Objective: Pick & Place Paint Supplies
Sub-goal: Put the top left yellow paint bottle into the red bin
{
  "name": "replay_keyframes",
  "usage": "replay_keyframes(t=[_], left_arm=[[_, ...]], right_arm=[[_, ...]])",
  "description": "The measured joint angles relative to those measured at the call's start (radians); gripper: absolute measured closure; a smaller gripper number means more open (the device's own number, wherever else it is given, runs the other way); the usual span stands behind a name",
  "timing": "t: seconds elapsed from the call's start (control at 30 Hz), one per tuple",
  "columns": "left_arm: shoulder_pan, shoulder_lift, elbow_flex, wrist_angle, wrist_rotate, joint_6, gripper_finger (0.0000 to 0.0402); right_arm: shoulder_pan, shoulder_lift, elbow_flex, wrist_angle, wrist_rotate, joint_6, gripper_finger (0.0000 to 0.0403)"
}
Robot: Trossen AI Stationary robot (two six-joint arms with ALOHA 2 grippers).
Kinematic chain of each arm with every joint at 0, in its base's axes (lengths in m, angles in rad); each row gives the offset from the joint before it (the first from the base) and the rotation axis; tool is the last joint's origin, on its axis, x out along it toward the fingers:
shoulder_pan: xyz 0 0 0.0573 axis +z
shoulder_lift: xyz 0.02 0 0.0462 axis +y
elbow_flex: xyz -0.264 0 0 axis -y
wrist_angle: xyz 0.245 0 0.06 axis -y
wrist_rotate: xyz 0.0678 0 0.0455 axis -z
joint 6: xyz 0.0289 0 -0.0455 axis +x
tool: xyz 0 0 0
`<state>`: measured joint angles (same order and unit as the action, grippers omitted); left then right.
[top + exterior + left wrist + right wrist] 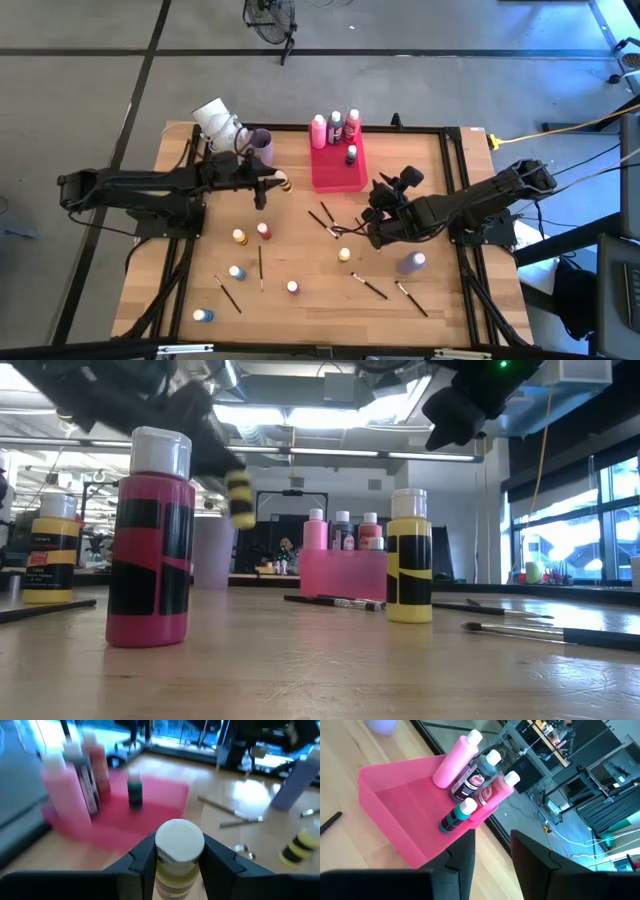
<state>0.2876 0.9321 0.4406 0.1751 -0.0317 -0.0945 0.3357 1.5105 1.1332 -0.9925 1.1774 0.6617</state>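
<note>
My left gripper holds a yellow paint bottle with a white cap in the air, left of the pink tray. The low view shows this bottle well above the tabletop. A pink bottle, a dark one, a red one and a small green one stand in the tray. My right gripper hangs open and empty right of the tray, pointing at it. More bottles and thin dark brushes lie scattered on the wooden table. My left gripper pinches the yellow bottle's body just below the cap between its two fingers. The fingers come from the table's left, slanting slightly down, and lie across the bottle. The bottom end sticks out past the fingertips. The bottle is lifted clear of the table.
A lilac cup stands at the far edge left of the tray, close behind my left gripper. A purple bottle lies below the right arm. Crossed brushes lie between the tray and the near bottles.
</note>
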Motion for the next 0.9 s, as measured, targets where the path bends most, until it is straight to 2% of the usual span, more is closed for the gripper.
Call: replay_keyframes(t=[0.17,0.33,0.67,0.9], left_arm=[[0.009,0.001,0.096,0.001,-0.003,0.08,0.0287],[0.033,0.051,0.163,-0.001,-0.004,0.09,0.0287],[0.106,0.31,0.342,0.0,-0.002,0.116,0.0287],[0.168,0.499,0.459,0.001,0.085,0.125,0.0287]], right_arm=[[-0.015,0.0,0.0,0.011,0.0,0.0,0.0275],[-0.017,0.0,0.0,0.011,0.0,0.001,0.0275],[-0.017,0.0,0.0,0.011,-0.003,0.004,0.0275],[-0.017,0.0,0.0,0.01,-0.003,0.004,0.0275]])
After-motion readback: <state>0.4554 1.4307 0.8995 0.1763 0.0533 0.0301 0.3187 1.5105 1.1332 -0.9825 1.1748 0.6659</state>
